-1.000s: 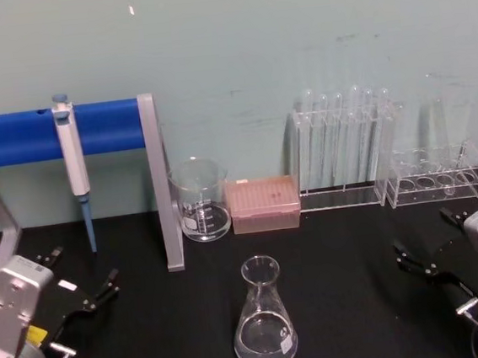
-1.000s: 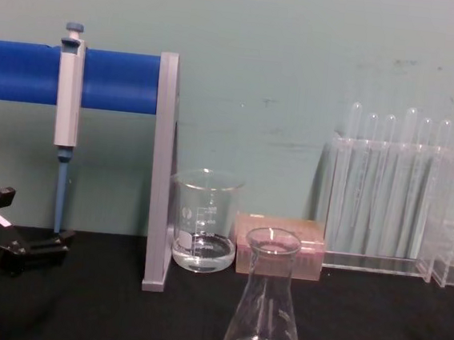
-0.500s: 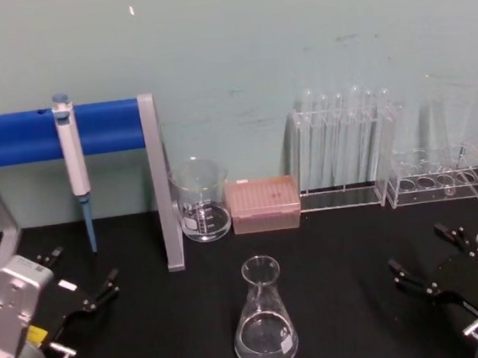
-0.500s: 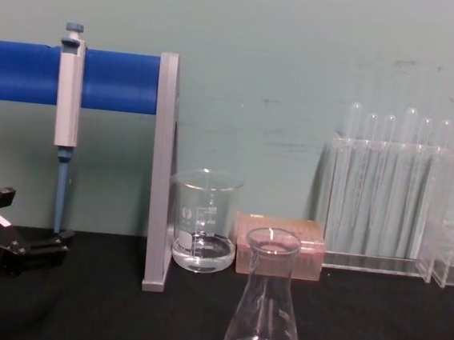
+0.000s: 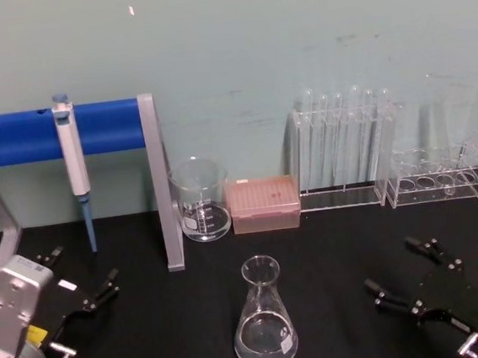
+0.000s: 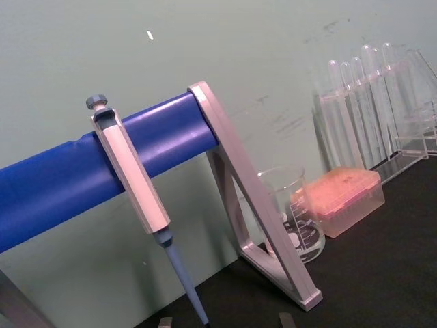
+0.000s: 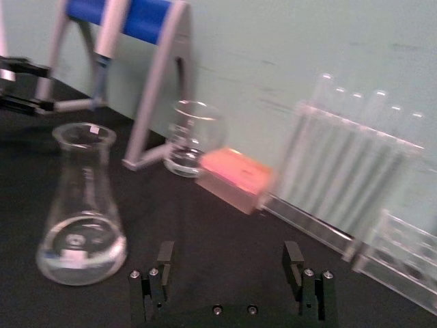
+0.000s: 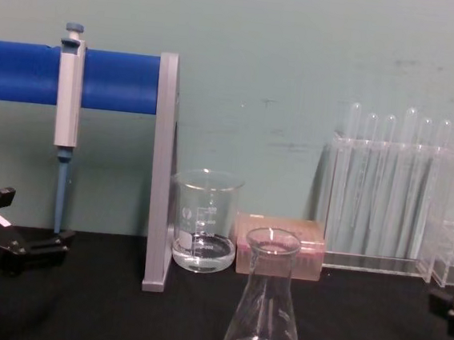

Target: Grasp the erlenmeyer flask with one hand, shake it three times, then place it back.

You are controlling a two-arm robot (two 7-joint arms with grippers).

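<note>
While the erlenmeyer flask (image 5: 264, 325) stood upright between the arms, we logged the right gripper (image 5: 393, 266) wide open, empty, well apart on its right. We judged a level approach, jaws straddling the neck, safest. The left gripper (image 5: 83, 274) sat parked, open.

Soft even light, faint shadows beside the test tubes (image 5: 345, 139), glints on the erlenmeyer flask (image 5: 265, 333).

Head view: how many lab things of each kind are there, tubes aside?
Flask: 1
Beaker: 1
Pink box: 1
Racks: 2
Pipette: 1
Stand: 1
Total: 7
</note>
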